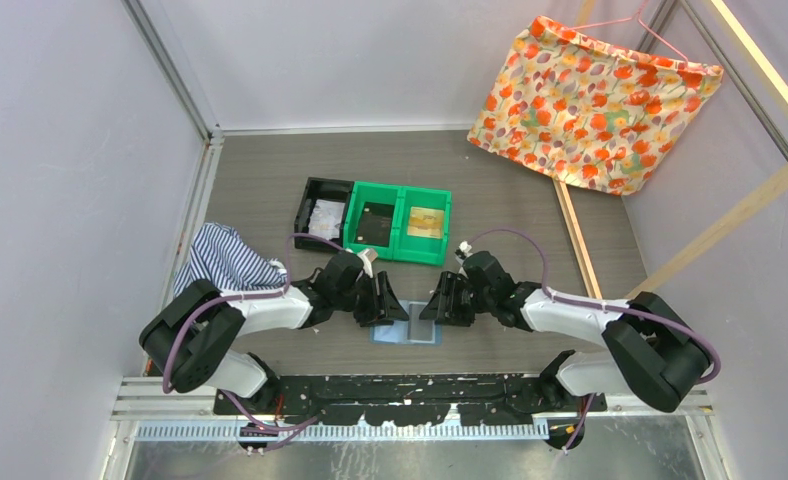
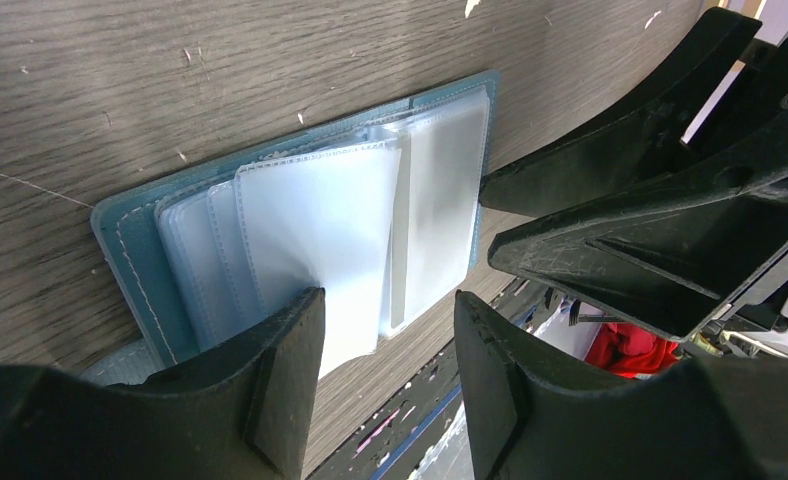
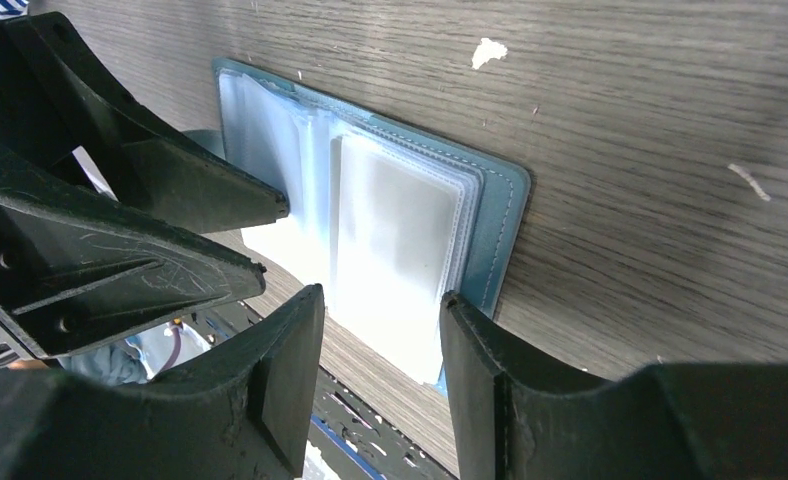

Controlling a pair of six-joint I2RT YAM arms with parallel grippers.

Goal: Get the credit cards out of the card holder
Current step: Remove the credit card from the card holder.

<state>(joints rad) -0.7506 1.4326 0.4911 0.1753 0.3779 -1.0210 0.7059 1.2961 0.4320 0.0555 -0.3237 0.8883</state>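
1. Position of the card holder (image 1: 407, 336): open and flat on the bench (image 1: 530, 200), at the middle of the near edge, between the left gripper (image 1: 385, 305) and the right gripper (image 1: 442, 308).
2. Top view only:
   - A green bin (image 1: 398, 222) with two compartments stands toward the middle of the bench.
   - A black bin (image 1: 322, 212) touches its left side.
   - A striped cloth (image 1: 228, 262) lies at the left edge.
   - A floral cloth (image 1: 595, 100) hangs at the far right corner.
3. Wrist views only: the teal cover frames a fanned stack of clear sleeves (image 2: 320, 220) with stitched edges.
4. Left gripper: its fingers (image 2: 290, 390) are half open. The near edge of one sleeve lies in the gap, and nothing is pinched.
5. Right gripper: its fingers (image 3: 480, 390) are likewise half open, straddling the near edge of the opposite sleeves.
6. Each wrist view also shows the other gripper, jaws apart, at the opposite side of the holder.
7. Hidden or unclear:
   - The sleeves are cloudy and glare-washed, so the credit cards cannot be made out inside them.
   - Contact between the fingertips and the sleeves cannot be told.
   - The bin contents are too small to identify from above.
   - Both grippers cover the far part of the holder in the top view.
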